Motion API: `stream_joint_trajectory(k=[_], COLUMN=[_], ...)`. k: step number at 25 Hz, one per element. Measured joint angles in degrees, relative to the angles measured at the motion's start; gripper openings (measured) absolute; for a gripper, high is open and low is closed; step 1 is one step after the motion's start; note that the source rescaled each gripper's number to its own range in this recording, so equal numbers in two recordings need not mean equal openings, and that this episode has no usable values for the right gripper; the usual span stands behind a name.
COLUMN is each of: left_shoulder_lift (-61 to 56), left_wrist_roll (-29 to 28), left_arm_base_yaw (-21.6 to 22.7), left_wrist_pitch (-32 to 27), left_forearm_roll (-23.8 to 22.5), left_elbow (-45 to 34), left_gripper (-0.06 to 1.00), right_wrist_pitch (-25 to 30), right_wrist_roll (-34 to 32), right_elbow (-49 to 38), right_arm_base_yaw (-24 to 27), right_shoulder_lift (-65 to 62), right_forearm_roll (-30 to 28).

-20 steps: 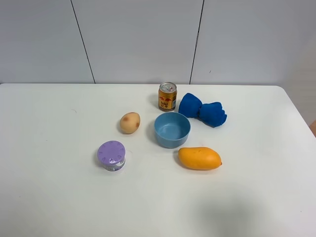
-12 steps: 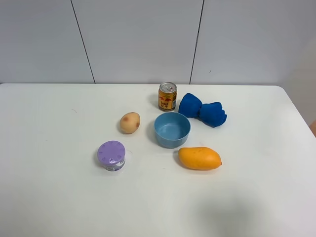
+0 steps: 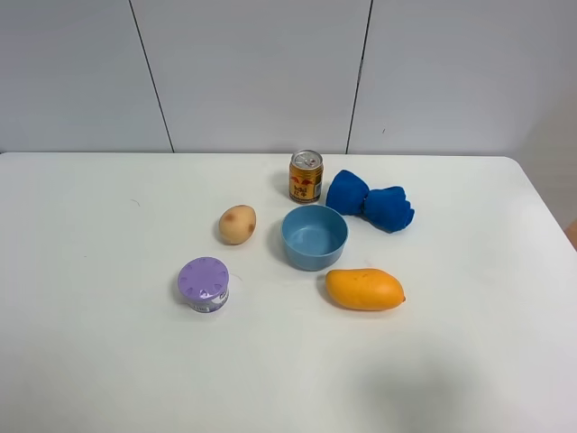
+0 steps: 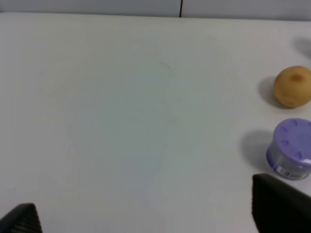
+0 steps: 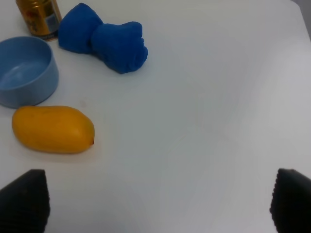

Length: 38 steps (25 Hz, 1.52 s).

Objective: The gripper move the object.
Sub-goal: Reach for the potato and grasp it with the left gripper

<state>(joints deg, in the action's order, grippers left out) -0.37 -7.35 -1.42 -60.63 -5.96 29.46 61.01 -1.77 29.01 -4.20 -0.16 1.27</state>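
The potato [image 3: 238, 224], small, tan-yellow with a reddish-brown blotch, lies on the white table [image 3: 90, 271] just left of the blue bowl [image 3: 314, 236]. It also shows in the left wrist view [image 4: 292, 86]. Neither arm shows in the exterior high view. My left gripper [image 4: 146, 224] shows only its two black fingertips [image 4: 279, 204], set wide apart and empty, well away from the potato. My right gripper [image 5: 155, 216] likewise shows only wide-apart black fingertips [image 5: 22, 199], empty, over bare table near the mango [image 5: 52, 129].
A purple-lidded round container [image 3: 204, 283] stands in front of the potato. An orange mango [image 3: 364, 289] lies in front of the bowl. A gold can [image 3: 306, 175] and a crumpled blue cloth [image 3: 370, 201] sit behind the bowl.
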Motion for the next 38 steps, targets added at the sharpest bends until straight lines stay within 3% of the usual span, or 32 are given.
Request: stream_joint_trajectory(k=[10, 15, 20, 26, 29, 34, 38], left_shoulder_lift=[0.21, 10.39, 30.17, 54.83, 66.34, 80.66, 88.80], left_wrist_roll=[-0.04, 0.44, 8.87, 24.34, 29.12, 32.69, 35.23], left_arm_base_yaw=[0.00, 0.00, 0.00, 0.07, 0.00, -3.84, -8.95], left_wrist_pitch=[0.52, 2.51, 3.38, 3.63, 3.58, 3.63, 4.25], left_forearm_roll=[0.00, 0.00, 1.58, 13.62, 18.14, 18.20, 14.42], left_elbow=[0.37, 6.50, 17.61, 33.20, 40.14, 49.23, 51.84], left_gripper=[0.99, 0.99, 0.99, 0.99, 0.99, 0.99, 0.99], right_wrist_pitch=[0.00, 0.00, 0.00, 0.00, 0.00, 0.00, 0.00], right_wrist_roll=[0.00, 0.00, 0.00, 0.00, 0.00, 0.00, 0.00], right_elbow=[0.00, 0.00, 0.00, 0.00, 0.00, 0.00, 0.00], right_arm_base_yaw=[0.00, 0.00, 0.00, 0.00, 0.00, 0.00, 0.00], right_shoulder_lift=[0.00, 0.00, 0.00, 0.00, 0.00, 0.00, 0.00], right_forearm_roll=[0.00, 0.00, 0.00, 0.00, 0.00, 0.00, 0.00])
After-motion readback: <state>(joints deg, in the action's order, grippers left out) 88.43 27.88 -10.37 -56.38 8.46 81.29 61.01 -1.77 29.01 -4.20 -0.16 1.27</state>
